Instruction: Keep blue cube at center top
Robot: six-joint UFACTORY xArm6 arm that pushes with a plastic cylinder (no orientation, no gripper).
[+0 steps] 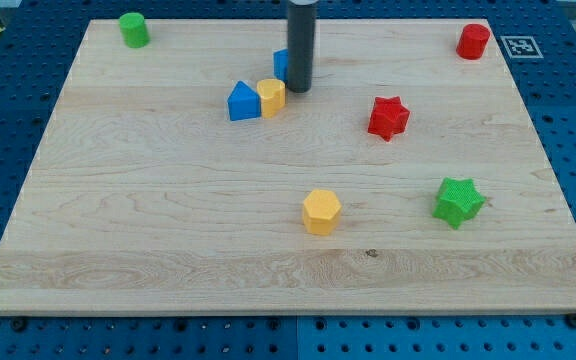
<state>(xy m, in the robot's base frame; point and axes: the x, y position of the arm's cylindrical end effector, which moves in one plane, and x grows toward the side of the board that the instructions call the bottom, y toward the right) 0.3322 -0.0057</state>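
tip (299, 89) is seen planted at center top of the board (168, 220), bare rod, nothing clamped. blue cube (281, 63) is mostly hidden, touching the rod's left side. yellow block (271, 97) and blue pentagon-like block (243, 102) are found just lower-left of it, touching each other.

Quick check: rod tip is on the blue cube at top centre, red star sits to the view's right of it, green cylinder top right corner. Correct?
Not quite. The green cylinder is in the top left corner in the camera view; the top right corner holds a red cylinder. The rest holds: my tip is against the blue cube at top centre, which it partly hides, and the red star sits to the view's right.
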